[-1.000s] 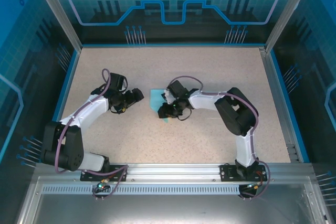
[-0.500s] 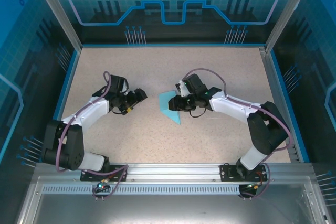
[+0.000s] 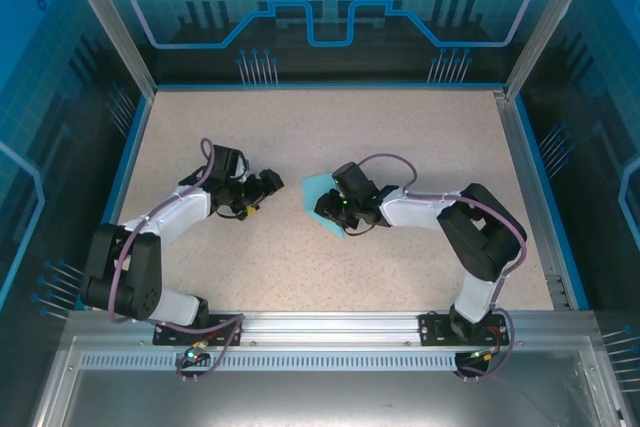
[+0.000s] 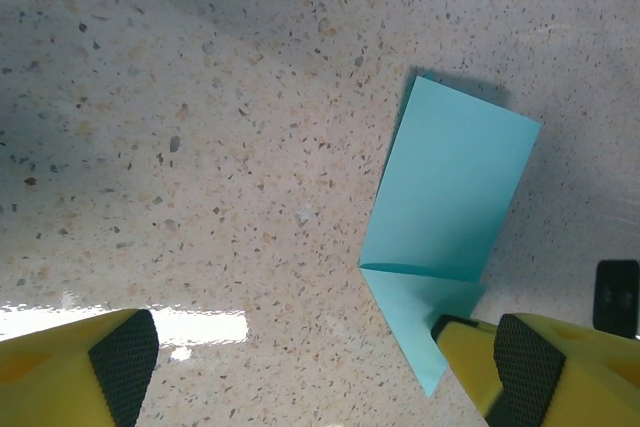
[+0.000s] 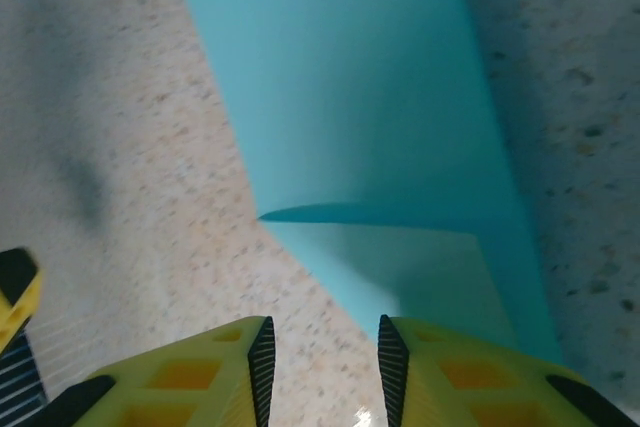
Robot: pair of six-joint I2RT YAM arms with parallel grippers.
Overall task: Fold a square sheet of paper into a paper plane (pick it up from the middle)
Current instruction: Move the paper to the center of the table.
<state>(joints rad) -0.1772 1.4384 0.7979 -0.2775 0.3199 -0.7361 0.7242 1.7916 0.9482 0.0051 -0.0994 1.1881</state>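
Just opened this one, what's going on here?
Two robot arms are working on a light cyan-blue sheet of paper lying flat on the speckled table. It is partly folded, with a creased flap at one end, and is not yet a plane. The right gripper is low over that folded end, its jaws only narrowly apart and not clamped on anything. The left gripper hovers beside the sheet, wide open and empty.

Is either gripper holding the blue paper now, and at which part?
Nothing is held. The paper lies on the table; both the left gripper and right gripper stand open.
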